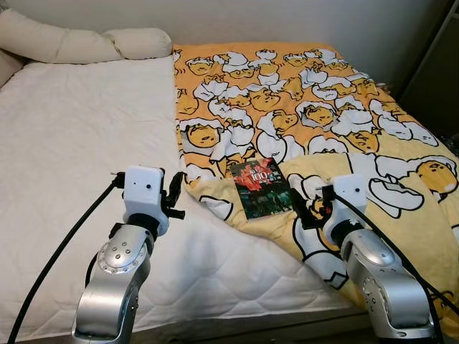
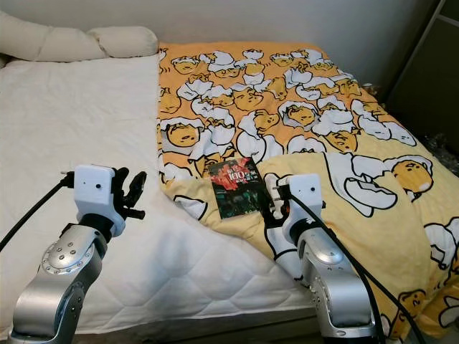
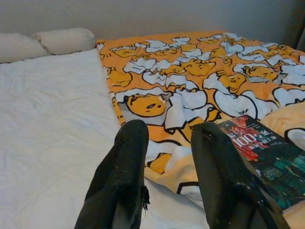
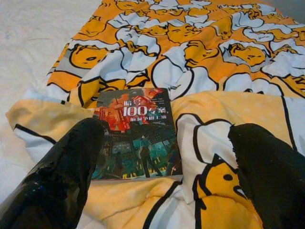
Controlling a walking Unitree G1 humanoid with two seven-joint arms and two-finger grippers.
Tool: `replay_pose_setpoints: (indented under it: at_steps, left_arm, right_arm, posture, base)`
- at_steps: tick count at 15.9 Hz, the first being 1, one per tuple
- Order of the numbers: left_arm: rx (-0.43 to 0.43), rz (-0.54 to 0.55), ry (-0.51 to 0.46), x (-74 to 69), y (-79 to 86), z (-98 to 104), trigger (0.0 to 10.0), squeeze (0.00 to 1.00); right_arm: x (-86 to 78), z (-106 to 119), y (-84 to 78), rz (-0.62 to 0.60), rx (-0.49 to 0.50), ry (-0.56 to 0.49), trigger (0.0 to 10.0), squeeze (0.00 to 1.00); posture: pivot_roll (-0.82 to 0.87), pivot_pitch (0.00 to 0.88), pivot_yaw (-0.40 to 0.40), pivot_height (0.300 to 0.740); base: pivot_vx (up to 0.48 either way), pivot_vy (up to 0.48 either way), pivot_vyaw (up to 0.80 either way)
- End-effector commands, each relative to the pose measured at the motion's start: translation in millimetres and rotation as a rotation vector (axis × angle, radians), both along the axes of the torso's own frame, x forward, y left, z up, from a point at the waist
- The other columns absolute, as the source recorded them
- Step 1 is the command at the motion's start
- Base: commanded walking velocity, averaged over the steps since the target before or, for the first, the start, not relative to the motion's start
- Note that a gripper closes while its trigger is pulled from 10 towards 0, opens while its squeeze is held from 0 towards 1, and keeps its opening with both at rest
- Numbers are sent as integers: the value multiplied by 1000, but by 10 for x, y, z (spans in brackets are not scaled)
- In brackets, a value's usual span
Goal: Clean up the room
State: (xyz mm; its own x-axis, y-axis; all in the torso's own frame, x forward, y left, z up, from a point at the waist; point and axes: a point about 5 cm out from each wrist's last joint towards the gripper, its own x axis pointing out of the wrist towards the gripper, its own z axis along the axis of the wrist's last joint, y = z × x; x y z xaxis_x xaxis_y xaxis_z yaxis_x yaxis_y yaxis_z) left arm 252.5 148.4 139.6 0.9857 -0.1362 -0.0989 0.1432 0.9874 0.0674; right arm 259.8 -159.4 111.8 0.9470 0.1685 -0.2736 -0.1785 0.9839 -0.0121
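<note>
A dark book with a red and teal cover and "100" on it lies flat on the yellow cartoon blanket, near the blanket's folded front edge. My right gripper hovers open just in front of the book, its fingers spread wider than the cover. My left gripper is open over the white mattress, left of the blanket's edge, with nothing between its fingers. In the left wrist view the book lies off to one side.
Two cream pillows lie at the head of the bed, far left. A dark piece of furniture stands at the right beyond the bed. The blanket covers the right half of the bed; its near corner is folded over.
</note>
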Motion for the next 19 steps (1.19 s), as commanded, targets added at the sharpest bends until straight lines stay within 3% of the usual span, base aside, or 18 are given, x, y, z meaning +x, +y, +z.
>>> replay_pose_setpoints:
  at_steps: [1,19]
  left_arm:
    - [14,-6,4,29,-3,-6,10000,0]
    - [18,-6,24,29,-15,-23,10000,0]
  right_arm:
    - [18,10,-6,-2,-5,-4,10000,0]
    - [-21,5,-13,-8,-1,8,10000,0]
  posture:
    - [-83,0,-6,740]
    - [-87,0,-4,740]
  base:
    - [0,0,0]
    - [0,0,0]
